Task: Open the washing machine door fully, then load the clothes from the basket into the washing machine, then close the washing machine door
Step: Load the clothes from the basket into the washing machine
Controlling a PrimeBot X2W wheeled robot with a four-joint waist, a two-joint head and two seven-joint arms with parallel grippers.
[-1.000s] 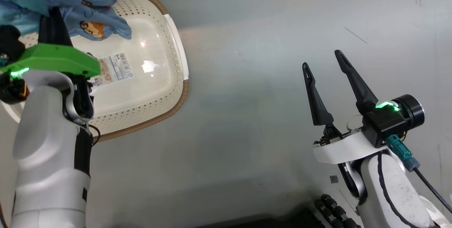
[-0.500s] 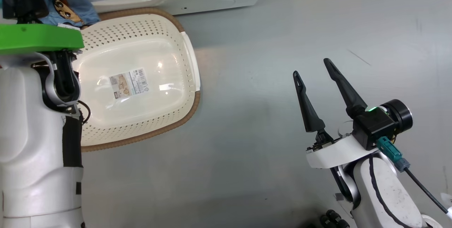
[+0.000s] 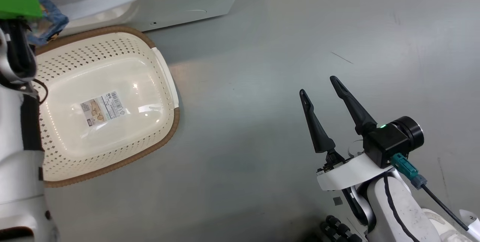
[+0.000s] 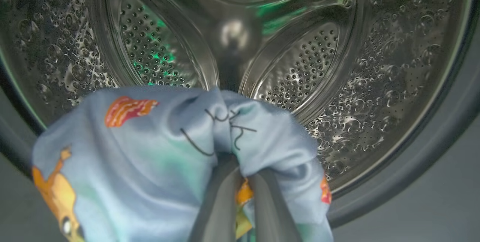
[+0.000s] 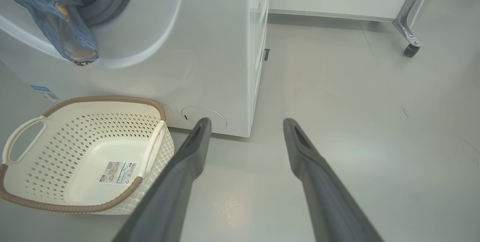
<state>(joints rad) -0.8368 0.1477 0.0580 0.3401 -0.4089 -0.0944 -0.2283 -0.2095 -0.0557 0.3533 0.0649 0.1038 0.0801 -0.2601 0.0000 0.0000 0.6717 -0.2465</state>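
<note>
My left gripper (image 4: 234,163) is shut on the clothes (image 4: 142,159), light blue fabric with orange cartoon prints. It holds them right at the mouth of the washing machine's steel drum (image 4: 300,65), and its fingertips are buried in the cloth. In the right wrist view the clothes (image 5: 63,20) hang over the lower lip of the opening of the white washing machine (image 5: 210,47). The cream basket (image 3: 75,52) stands on the floor before the machine, with a barcode sticker (image 3: 102,107) on its bare floor. My right gripper (image 3: 318,86) hovers open over the floor, to the right. The washing machine door is out of view.
A grey rubber gasket (image 4: 412,167) rings the drum. A small blue label (image 5: 45,92) sits low on the machine's front, just above the basket (image 5: 105,99). A metal leg with a caster (image 5: 408,28) stands far right by the wall. Grey floor (image 3: 262,65) spreads between basket and right gripper.
My left arm has lifted the clothes out of the basket and up to the drum opening. The head camera has shifted. The right gripper stays open as before.
</note>
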